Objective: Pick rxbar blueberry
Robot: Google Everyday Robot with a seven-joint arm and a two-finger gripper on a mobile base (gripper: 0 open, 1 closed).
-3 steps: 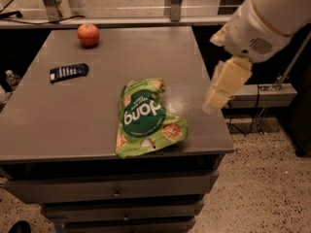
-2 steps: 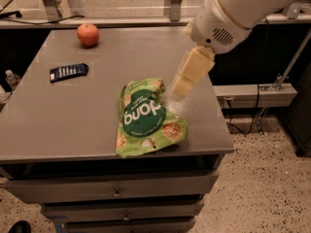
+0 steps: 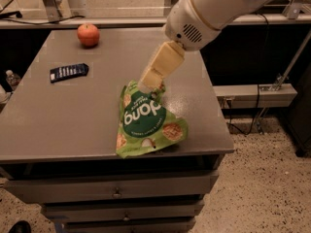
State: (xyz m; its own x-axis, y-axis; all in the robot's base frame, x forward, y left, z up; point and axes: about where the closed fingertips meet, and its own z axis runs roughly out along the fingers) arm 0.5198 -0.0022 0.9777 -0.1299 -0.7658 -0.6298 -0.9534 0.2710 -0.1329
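A grey-topped table (image 3: 58, 130) with drawers (image 3: 116, 191) beneath it is seen in a dim workroom, with a speckled floor (image 3: 272, 178) to its right. A green bag (image 3: 146, 125) printed with white lettering is laid near the table's front edge, and everything else is placed here in relation to it. The gripper (image 3: 148, 84), a cream-coloured wedge at the end of a bulky white arm (image 3: 214, 8), is pointed down and to the left at the bag's top corner. Its tip is shown either touching or somewhere above the bag's upper edge; which of the two cannot be told. How far the gripper is open cannot be told either, but nothing is held in it. The rxbar blueberry (image 3: 69, 72), a small flat bar in a dark navy wrapper with white lettering, is seen lying flat on the tabletop up and to the left of the bag, well apart from it and from the gripper. A round red apple (image 3: 88, 35) is set farther back than the bag, toward the table's far left corner, beyond the bar. The arm is shown entering from the upper right, above and behind the bag.
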